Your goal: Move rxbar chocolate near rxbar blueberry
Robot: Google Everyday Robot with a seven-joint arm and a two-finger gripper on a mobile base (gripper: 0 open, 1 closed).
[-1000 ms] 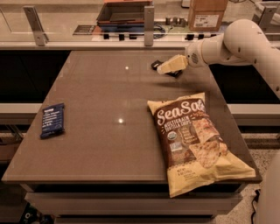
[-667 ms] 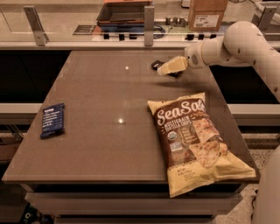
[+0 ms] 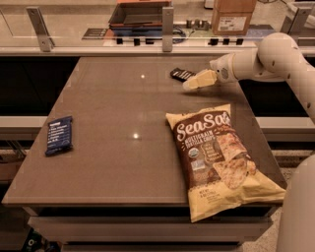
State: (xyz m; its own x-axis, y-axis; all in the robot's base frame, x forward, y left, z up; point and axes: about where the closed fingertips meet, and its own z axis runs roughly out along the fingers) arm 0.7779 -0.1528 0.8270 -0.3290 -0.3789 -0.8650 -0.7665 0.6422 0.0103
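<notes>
The rxbar chocolate (image 3: pixel 180 74), a small flat black bar, lies at the far right part of the table. My gripper (image 3: pixel 195 82) reaches in from the right and hovers just to the right and front of it, close to its edge. The rxbar blueberry (image 3: pixel 59 135), a dark blue bar with white text lines, lies flat near the table's left edge, far from the black bar.
A large Sea Salt chip bag (image 3: pixel 216 157) lies on the table's right front part. The brown table (image 3: pixel 123 108) has a counter behind it with a dark tray (image 3: pixel 140 14) and a cardboard box (image 3: pixel 232 15). My arm (image 3: pixel 275 59) crosses the right side.
My gripper has shifted a little toward the front right, so more of the black bar shows. The bars and the chip bag have not moved.
</notes>
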